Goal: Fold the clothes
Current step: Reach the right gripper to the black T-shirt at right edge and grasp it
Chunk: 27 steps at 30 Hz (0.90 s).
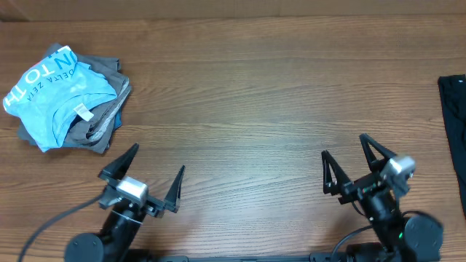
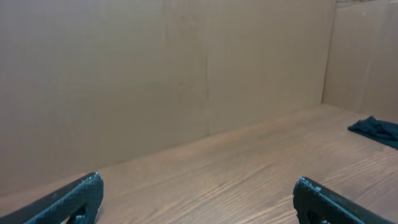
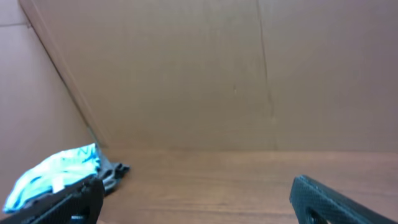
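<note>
Left end effector (image 1: 158, 156) spread, at table (image 1: 255, 87) edge | right end effector (image 1: 344, 145) spread (likewise)

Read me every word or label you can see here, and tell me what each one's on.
"NTO TH": large white letters, cut off by folds, on the light blue shirt.
"DELTA ZET": smaller dark letters beside it on the same shirt, only partly legible.
White tag at the shirt's collar: too small to read.
No other text shows in any view.

The bench (image 1: 255, 102) lies bare across its middle; only the folded clothes pile (image 1: 69, 98) far left and a dark garment (image 1: 455, 124) at the right edge obstruct.
</note>
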Available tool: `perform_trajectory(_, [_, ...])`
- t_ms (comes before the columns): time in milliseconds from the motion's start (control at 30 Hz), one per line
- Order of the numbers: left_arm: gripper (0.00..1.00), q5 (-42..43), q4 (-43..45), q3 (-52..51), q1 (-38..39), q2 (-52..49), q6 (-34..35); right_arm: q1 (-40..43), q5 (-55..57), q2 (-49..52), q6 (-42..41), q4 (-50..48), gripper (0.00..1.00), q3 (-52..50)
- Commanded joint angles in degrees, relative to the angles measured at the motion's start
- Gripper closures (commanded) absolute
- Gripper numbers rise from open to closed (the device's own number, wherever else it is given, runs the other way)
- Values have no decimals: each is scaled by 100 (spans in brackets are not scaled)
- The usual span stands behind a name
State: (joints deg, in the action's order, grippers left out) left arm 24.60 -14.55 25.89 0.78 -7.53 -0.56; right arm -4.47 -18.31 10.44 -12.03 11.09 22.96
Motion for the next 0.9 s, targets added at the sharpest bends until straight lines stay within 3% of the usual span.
perform_trajectory(0, [0, -258, -619, 835, 33, -951, -136, 37, -109, 1130, -39, 704, 0, 1049])
perform_trajectory(200, [0, -293, -2756, 2983, 35, -3351, -116, 37, -101, 3783, -166, 2791, 0, 3115])
perform_trajectory(433, [0, -273, -4725, 4706, 37, -5587, -210, 74, -428, 5910, -57, 3936, 0, 4557])
perform_trajectory(700, [0, 367, -4837, 4885, 37, -6564, -181, 1576, 476, 7560, -1064, 4017, 0, 5751])
perform_trajectory(867, [0, 400, -4688, 4887, 37, -6585, -122, 2780, 551, 8229, -1080, 3412, 0, 6220])
